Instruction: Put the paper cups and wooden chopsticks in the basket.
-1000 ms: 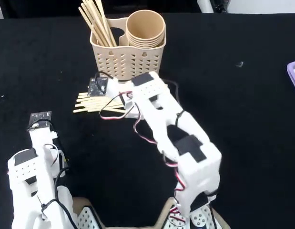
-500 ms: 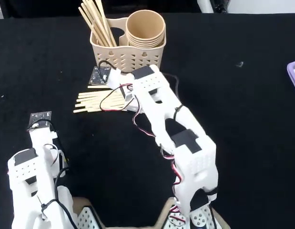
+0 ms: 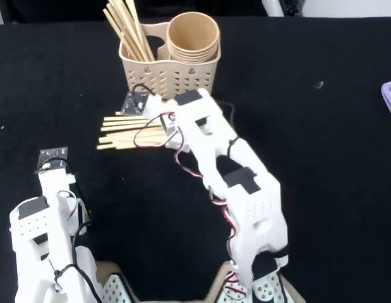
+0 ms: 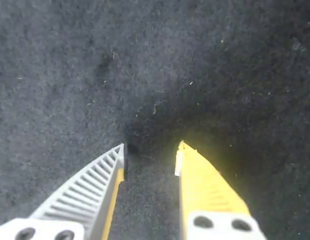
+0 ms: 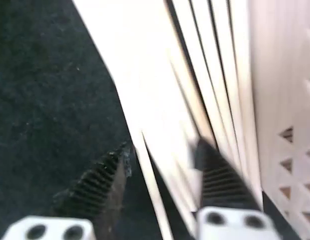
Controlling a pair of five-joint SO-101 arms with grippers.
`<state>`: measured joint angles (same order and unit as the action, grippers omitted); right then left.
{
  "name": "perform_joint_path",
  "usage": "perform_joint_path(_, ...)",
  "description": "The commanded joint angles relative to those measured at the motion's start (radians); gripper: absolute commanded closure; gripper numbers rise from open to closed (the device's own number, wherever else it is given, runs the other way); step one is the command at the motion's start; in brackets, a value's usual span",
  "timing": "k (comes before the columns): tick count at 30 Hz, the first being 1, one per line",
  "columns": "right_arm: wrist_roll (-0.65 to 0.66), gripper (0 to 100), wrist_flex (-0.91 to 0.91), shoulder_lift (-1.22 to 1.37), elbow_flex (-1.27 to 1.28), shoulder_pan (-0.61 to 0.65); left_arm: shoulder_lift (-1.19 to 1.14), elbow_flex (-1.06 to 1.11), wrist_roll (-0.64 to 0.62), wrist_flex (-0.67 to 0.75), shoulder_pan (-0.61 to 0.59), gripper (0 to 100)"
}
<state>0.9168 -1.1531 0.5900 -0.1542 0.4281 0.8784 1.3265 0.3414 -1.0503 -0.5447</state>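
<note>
Chopstick pickup in hand: your right gripper [image 5: 162,150], jaws apart, straddles loose pale wooden chopsticks [image 3: 120,130] just beside the beige perforated plastic basket [image 3: 158,82]. Close squarely, then lift. Left gripper [image 4: 149,152] parted, empty.

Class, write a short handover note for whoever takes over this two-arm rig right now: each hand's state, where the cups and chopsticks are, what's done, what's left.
Left hand: open, holding nothing, over bare table.
Right hand: open, fingers either side of the loose chopsticks lying on the table in front of the basket.
Done: paper cups stacked in one basket compartment, chopstick bundle standing in the other.
Left: grip the loose chopsticks and put them in the basket.
</note>
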Motion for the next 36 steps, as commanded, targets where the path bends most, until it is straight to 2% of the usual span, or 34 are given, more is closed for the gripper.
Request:
perform_joint_path(1,-0.006,97.9,-0.049,-0.012,0.007,0.02,0.005,-0.004,-0.005,0.015,0.013,83)
perform_joint_path(7,-0.063,98.8,-0.155,-0.142,0.022,0.023,0.005,-0.004,-0.005,0.015,0.013,83)
perform_joint_path(11,-0.072,98.8,-0.164,-0.246,0.137,0.023,0.005,-0.004,-0.005,0.015,0.013,83)
perform_joint_path(24,-0.075,98.5,0.118,-0.565,0.653,0.021,0.005,-0.004,-0.005,0.015,0.013,83)
perform_joint_path(26,-0.077,95.3,0.124,-0.585,0.673,0.02,0.005,-0.004,-0.005,0.014,0.013,83)
perform_joint_path(30,-0.089,80.0,0.124,-0.587,0.679,0.023,0.005,-0.004,-0.005,0.014,0.015,83)
perform_joint_path(36,-0.098,81.6,0.14,-0.582,0.628,0.023,0.005,-0.004,-0.005,0.014,0.015,83)
